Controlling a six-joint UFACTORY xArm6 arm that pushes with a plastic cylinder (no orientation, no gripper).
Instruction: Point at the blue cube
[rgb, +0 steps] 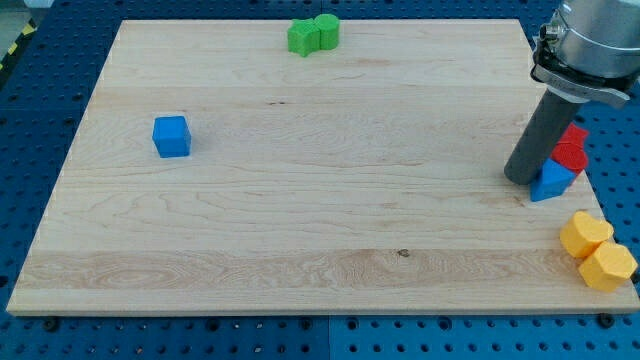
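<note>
Pale wooden board (300, 200) on blue pegboard (40, 90); blue cube (171, 136) left.

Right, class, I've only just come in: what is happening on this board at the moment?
A robot arm with a dark rod is working over a wooden board. My tip rests at the view's right, just left of a small blue block and red blocks. The blue cube it should point at sits alone far across at the view's left, untouched. Green blocks lie at the view's top, yellow blocks at the bottom right.
</note>
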